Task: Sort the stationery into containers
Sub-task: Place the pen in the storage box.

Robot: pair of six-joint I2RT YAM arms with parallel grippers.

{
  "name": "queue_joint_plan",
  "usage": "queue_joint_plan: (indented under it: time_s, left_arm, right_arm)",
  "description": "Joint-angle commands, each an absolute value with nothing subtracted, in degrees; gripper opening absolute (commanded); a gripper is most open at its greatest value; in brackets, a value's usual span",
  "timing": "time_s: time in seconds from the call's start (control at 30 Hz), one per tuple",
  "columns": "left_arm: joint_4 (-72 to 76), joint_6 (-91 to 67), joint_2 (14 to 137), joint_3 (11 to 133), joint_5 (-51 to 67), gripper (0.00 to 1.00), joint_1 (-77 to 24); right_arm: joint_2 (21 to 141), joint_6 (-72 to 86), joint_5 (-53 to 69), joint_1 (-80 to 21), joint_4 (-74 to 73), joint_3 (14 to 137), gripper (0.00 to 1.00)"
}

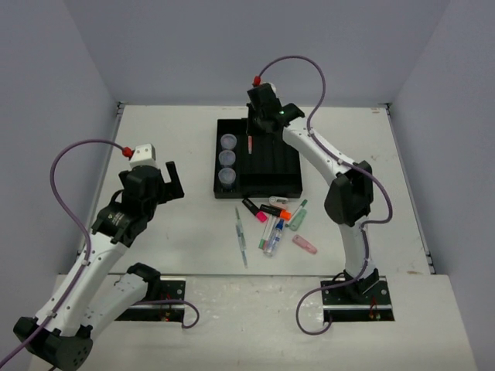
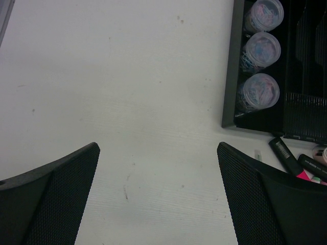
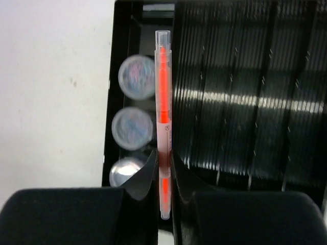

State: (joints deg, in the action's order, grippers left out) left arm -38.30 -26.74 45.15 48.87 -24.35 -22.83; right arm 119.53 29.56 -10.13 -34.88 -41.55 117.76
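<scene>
The right hand (image 3: 163, 166) pinches an orange-cored pen (image 3: 162, 97) near its upper end, jaws narrow on the clear barrel. The pen hangs over the black tray (image 3: 245, 76), along the wall between the slot holding three round pots (image 3: 137, 76) and the ribbed slots. To place it well, I judge it should shift towards a long narrow slot, line up parallel with it, and be let go low, so it cannot bounce onto the pots. The left hand (image 2: 158, 168) is wide open over the bench (image 2: 127, 76). Loose markers and pens (image 1: 271, 224) lie before the tray.
</scene>
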Motion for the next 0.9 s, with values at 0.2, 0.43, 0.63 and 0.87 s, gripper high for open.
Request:
queue_joint_plan:
  time_s: [0.2,0.43,0.63,0.87]
  left_arm:
    - [-35.8,-25.0,45.5,48.3,-23.4,1.00,-22.1]
    - [-35.8,-25.0,45.5,48.3,-23.5,1.00,-21.8]
    - [-35.6,-24.9,44.6,48.2,-23.3,1.00,-21.7]
    - [-35.4,-24.7,44.6,48.2,-22.9,1.00,-21.7]
  right_arm:
    - [135.9,27.0,-0.5,-31.2,-41.8,133.0,0.00]
    - [140.4,28.1,2.2,-31.2,-38.9,133.3,0.00]
    - [142.9,29.0,2.1,-31.1,-38.1,133.4,0.11]
    - [140.9,29.8,1.5,-31.3,-37.7,132.4,0.52]
